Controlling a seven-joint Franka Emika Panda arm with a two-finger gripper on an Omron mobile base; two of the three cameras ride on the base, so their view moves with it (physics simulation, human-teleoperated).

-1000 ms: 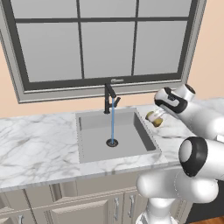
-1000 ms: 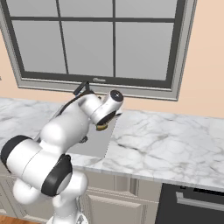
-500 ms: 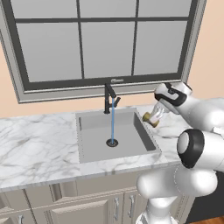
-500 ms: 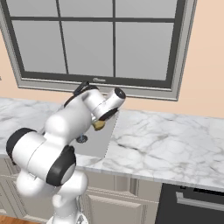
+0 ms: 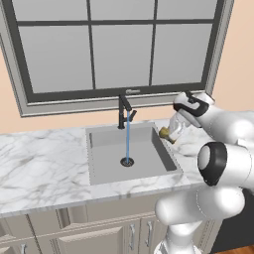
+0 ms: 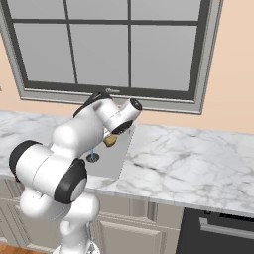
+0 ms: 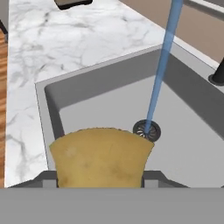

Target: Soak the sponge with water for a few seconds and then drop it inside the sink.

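Left base view: a white marble surface [image 5: 39, 163] runs below a large dark-framed window [image 5: 114, 47] on a peach wall. The sink [image 5: 106, 168], a grey recessed basin, sits in the surface; its black faucet [image 5: 122, 111] stands at the rear rim. The water [image 5: 127, 139] falls as a thin blue stream to the drain [image 5: 127, 161]. The end effector [image 5: 167, 134] is above the right rim of the sink, apart from the stream, and pinches the sponge [image 5: 165, 133], which is off the surface.

Right base view: the arm reaches forward over the sink [image 6: 116, 156]. The sponge [image 6: 109, 140] hangs below the hand, above the basin. A short section of the water [image 6: 92, 153] and the drain [image 6: 92, 158] show beside the arm.

Hand view: the sponge [image 7: 101, 157] sits between the two fingers, its yellow-brown face toward the camera. Beyond it lie the sink [image 7: 192, 144], the drain [image 7: 147, 129] and the slanted water [image 7: 161, 65], which does not touch the sponge.
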